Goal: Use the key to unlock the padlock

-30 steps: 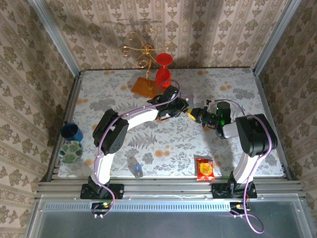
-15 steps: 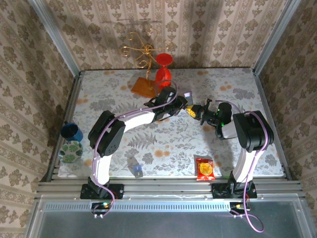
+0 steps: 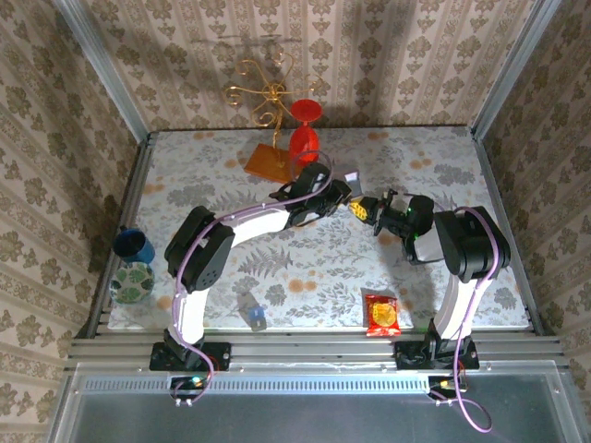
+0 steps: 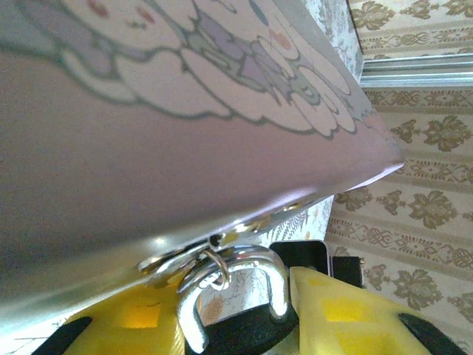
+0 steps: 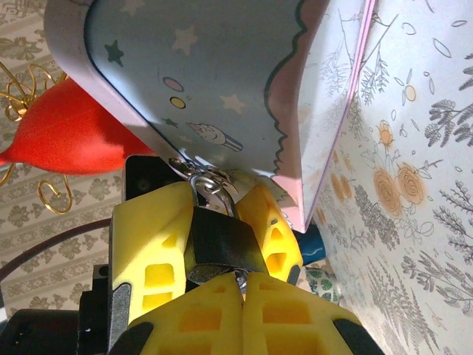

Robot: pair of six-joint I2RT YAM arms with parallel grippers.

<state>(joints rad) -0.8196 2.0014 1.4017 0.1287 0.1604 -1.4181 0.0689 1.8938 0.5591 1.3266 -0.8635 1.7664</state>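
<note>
Where patterned walls (image 3: 416, 55) rise, a floral table (image 3: 305, 272) lies.

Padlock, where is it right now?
Seen from the right wrist, the padlock hangs from the clasp of the patterned tin box, pinched in the left gripper, mid-table between the two arms.

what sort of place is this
Probably a staged robot test cell, not a home: wallpapered panels, a left arm and right arm bolted to a metal rail, a floral table.
</note>
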